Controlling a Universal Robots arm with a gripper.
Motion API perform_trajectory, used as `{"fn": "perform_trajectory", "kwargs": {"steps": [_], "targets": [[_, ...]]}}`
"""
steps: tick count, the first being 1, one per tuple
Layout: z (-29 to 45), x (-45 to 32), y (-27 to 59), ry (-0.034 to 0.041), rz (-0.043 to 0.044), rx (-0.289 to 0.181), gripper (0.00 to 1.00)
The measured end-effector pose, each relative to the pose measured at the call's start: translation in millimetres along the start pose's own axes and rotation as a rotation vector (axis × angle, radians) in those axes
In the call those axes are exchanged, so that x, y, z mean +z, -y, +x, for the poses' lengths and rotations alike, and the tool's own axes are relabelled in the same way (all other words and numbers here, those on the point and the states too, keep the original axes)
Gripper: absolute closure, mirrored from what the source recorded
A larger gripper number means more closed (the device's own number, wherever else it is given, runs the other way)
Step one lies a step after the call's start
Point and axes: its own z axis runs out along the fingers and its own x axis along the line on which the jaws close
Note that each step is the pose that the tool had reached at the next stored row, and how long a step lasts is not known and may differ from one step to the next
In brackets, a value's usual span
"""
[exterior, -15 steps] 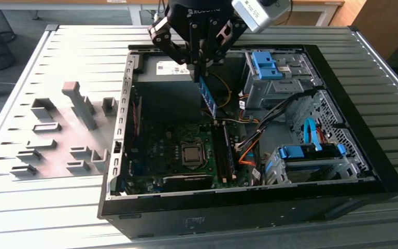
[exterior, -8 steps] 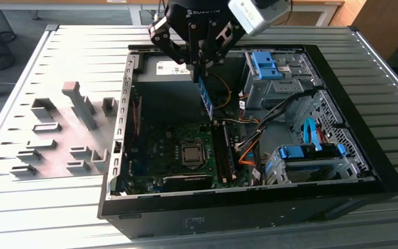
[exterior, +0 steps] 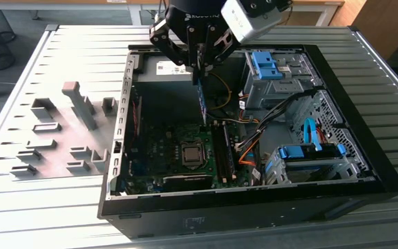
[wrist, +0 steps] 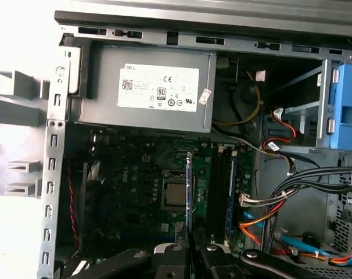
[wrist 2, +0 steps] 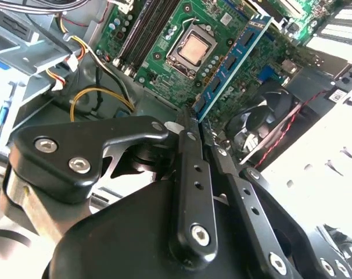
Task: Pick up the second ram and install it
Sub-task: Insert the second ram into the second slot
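- Ribbed grey metal table [exterior: 68, 207] carries the whole scene you see in the exterior view; a wire basket stands on the floor at the far left corner of that view.
- On the exterior view's left part of the table you find a set of grey fixture blocks [exterior: 81, 106], upright and spaced apart.
- On the exterior view's right you find the open computer case [exterior: 254, 212], lying on its side with the green motherboard [exterior: 164, 150] exposed.
- Near the middle of the motherboard sits the bare processor [exterior: 192, 154], also visible in both wrist views [wrist 2: 193, 47] [wrist: 176, 195].
- At the far end of the case lies the power supply [wrist: 147, 87] with its white label; bright-blue drive brackets [exterior: 267, 65] occupy the exterior view's right side, with orange, yellow and black cables between them and the board.
- Your gripper [exterior: 200, 65] hangs above the far half of the case, its black fingers [wrist 2: 190, 168] closed together on the second ram [exterior: 202, 101].
- The second ram hangs edge-down from the fingers, above the motherboard and not seated; in the second wrist view its blue board with dark chips [wrist 2: 231, 64] runs away from the fingertips, and in the first wrist view it appears edge-on [wrist: 189, 186] just beside the processor.
- A memory stick [wrist: 229, 200] already stands in the slots beyond the processor.
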Motion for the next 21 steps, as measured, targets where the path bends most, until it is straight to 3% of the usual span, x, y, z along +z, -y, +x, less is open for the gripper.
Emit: {"fn": "perform_trajectory", "kwargs": {"steps": [5,21], "targets": [[-5.4,6.9,0.3,0.0001,0.0008,0.003,0.86],[-5.5,10.6,0.3,0.0001,0.0008,0.003,0.86]]}}
